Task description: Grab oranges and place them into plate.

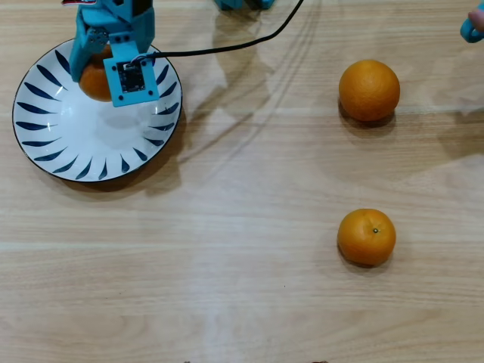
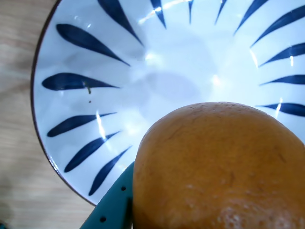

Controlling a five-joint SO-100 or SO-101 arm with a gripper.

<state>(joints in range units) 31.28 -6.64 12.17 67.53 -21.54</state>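
We had the gripper (image 1: 97, 64) clamped on one orange (image 1: 94, 79) over the plate (image 1: 53, 151), near its rim, so we judged it best to lower it toward the middle before releasing, while two other oranges (image 1: 369, 90) sat apart on the table (image 1: 242, 302).

One orange (image 1: 94, 79) over plate (image 1: 76, 144), apparently unreleased; two oranges (image 1: 369, 90) (image 1: 367, 237) right.

Bright, even light in overhead view; soft shadows on worktop (image 1: 242, 249) beside oranges (image 1: 368, 91) and under plate (image 1: 45, 128). Wrist view: streaky white glare on plate glaze (image 2: 100, 126); held orange (image 2: 219, 167) close, slightly soft, dim on its left side.
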